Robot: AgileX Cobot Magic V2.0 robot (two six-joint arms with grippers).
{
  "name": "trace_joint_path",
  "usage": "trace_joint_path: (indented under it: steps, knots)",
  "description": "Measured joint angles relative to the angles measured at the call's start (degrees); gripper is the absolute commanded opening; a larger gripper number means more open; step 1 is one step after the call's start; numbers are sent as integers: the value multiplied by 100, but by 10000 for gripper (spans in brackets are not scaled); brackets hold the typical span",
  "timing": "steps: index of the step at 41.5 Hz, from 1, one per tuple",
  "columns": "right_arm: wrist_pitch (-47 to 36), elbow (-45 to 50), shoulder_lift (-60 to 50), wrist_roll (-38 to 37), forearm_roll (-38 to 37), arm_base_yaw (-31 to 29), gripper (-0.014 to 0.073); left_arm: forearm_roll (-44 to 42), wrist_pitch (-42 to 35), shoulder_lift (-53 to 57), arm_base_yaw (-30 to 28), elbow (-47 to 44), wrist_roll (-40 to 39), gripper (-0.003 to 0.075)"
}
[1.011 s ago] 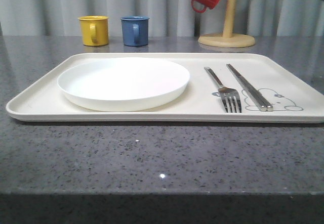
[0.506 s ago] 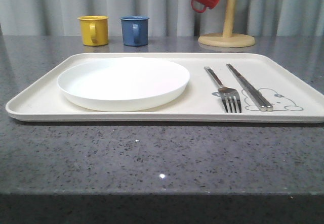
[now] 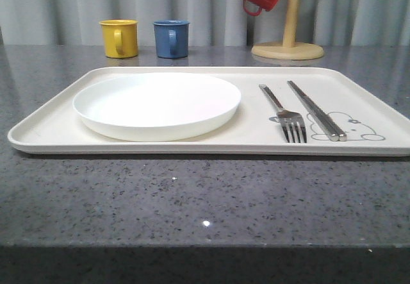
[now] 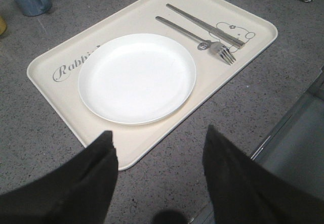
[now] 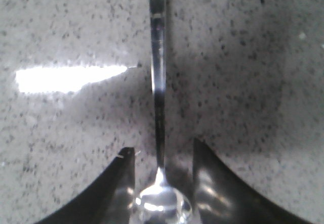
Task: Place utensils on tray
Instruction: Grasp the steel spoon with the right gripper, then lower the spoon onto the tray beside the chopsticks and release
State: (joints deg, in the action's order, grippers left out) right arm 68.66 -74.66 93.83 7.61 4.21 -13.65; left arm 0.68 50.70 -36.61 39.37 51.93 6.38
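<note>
Already on the tray (image 3: 57,127): plate (image 3: 157,104), fork (image 3: 283,112), chopsticks (image 3: 316,109); last step, fetching the spoon (image 5: 159,133) lying on the counter (image 5: 243,72) between the right claw's (image 5: 161,155) parted fingers — next, clamp, lift, carry across; left claw (image 4: 159,148) apart, empty.

- Before me runs a dark grey speckled stone countertop (image 3: 192,200), catching small glints of overhead light.
- Behind it hang pale grey pleated curtains (image 3: 57,5).
- A wooden mug tree (image 3: 289,40) stands at the back.
</note>
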Motion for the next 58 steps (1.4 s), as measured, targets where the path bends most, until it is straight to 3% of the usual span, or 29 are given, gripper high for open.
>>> trace_joint_path:
  steps: [9, 17, 21, 36, 46, 51, 58]
  knots:
    - [-155, 0, 231, 4, 49, 0, 278, 0, 0, 0, 0, 0, 0, 364]
    - [-163, 0, 255, 14, 96, 0, 74, 0, 0, 0, 0, 0, 0, 364]
    - [-163, 0, 255, 14, 135, 0, 25, 0, 0, 0, 0, 0, 0, 364]
    - [-32, 0, 217, 14, 203, 0, 21, 0, 0, 0, 0, 0, 0, 364]
    - [59, 0, -413, 14, 417, 40, 21, 0, 0, 0, 0, 0, 0, 364]
    - [136, 0, -721, 14, 551, 338, 21, 0, 0, 0, 0, 0, 0, 364]
    - [170, 0, -824, -7, 827, 1202, 21, 0, 0, 0, 0, 0, 0, 364]
